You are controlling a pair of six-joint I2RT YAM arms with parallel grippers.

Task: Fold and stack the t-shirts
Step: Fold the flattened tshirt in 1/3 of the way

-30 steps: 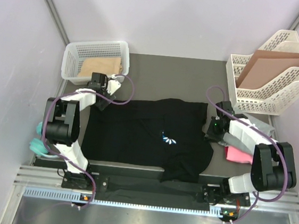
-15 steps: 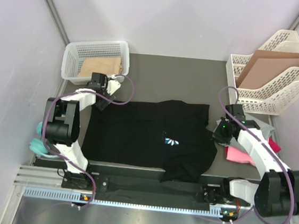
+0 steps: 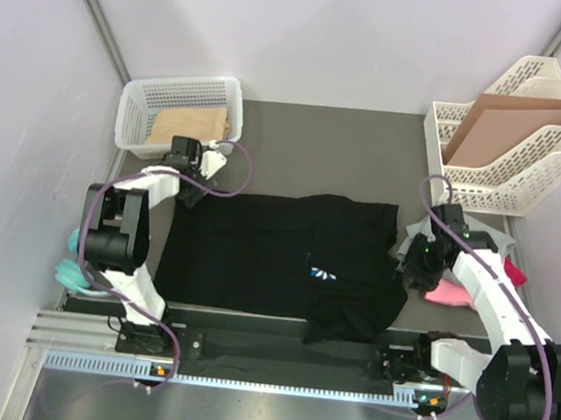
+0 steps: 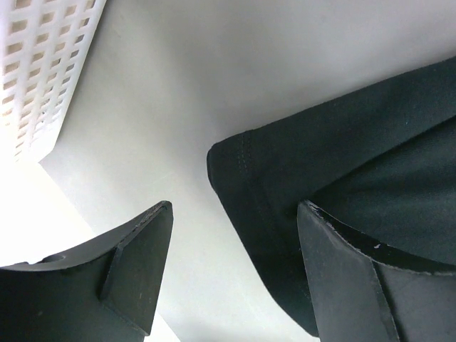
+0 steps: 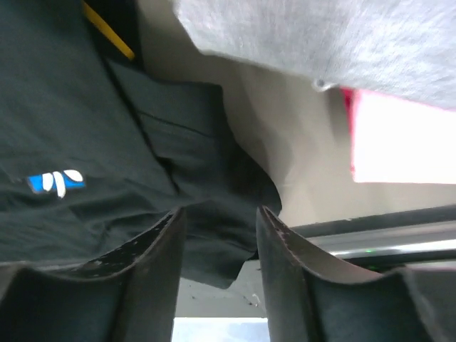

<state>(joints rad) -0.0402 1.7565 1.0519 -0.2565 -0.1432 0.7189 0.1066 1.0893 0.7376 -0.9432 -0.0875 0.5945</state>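
The black t-shirt (image 3: 276, 255) lies spread flat across the middle of the table, its white-and-blue logo (image 3: 322, 273) facing up. My left gripper (image 3: 191, 187) is open at the shirt's far left corner (image 4: 342, 157). That corner lies between its fingers (image 4: 142, 249) and is not pinched. My right gripper (image 3: 416, 272) hovers open over the shirt's right sleeve (image 5: 206, 185), near the logo (image 5: 55, 182). Nothing sits between its fingertips (image 5: 217, 221). The grey t-shirt (image 3: 493, 237) and the pink t-shirt (image 3: 448, 291) lie bunched at the right, partly under the right arm.
A white basket (image 3: 181, 109) with a brown item stands at the back left. A white file rack (image 3: 507, 159) at the back right holds a cardboard sheet. A teal object (image 3: 72, 268) sits by the left arm's base. A metal rail (image 3: 285, 356) runs along the near edge.
My right gripper dragged the shirt's right side outward, flattening it, then let go, moved toward the near edge and opened. The left arm stayed put.
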